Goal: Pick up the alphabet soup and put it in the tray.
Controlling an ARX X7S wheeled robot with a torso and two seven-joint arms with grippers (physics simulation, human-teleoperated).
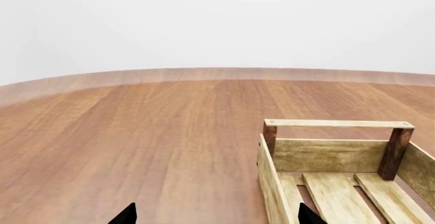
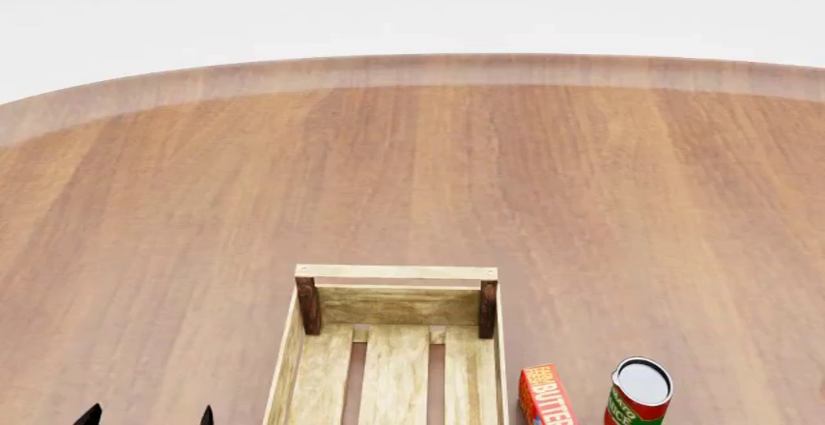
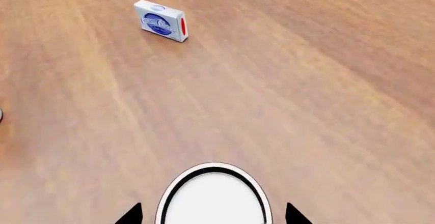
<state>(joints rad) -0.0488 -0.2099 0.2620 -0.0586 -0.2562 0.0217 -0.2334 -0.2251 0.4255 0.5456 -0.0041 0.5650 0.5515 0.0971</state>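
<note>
Alphabet soup (image 3: 214,196) shows only in the right wrist view, as a small cylindrical can seen from above: a pale grey-white lid inside a dark ring and a thin light rim. Its label is hidden from this angle, so I take it for the soup by its top alone. The right end effector (image 3: 214,215) is spread wide, one dark fingertip on each side of the can with a sliver of wood showing between each tip and the rim. It straddles the can and does not grip it yet.

As I judge it, the main risk is a shallow or off-centre close. If the fingers shut this high on the can, they may catch only the rim, and the smooth round wall could slip out or tip over. A lopsided close could also push the can across the brown wooden worktop (image 2: 412,174).

The carry has its own hazards. In the head view the light-wood slatted tray (image 2: 394,272) sits at 6 o'clock. A red-and-orange butter box (image 2: 546,396) and a red-and-green-labelled can (image 2: 639,391) stand upright at about 5 o'clock, just beside the tray's right wall. A low pass towards the tray might knock either one.

A small blue-and-white box (image 3: 161,21) stands well apart from the soup, ahead of the fingers. The left end effector (image 1: 217,216) is open too, empty, near the tray's left wall.
</note>
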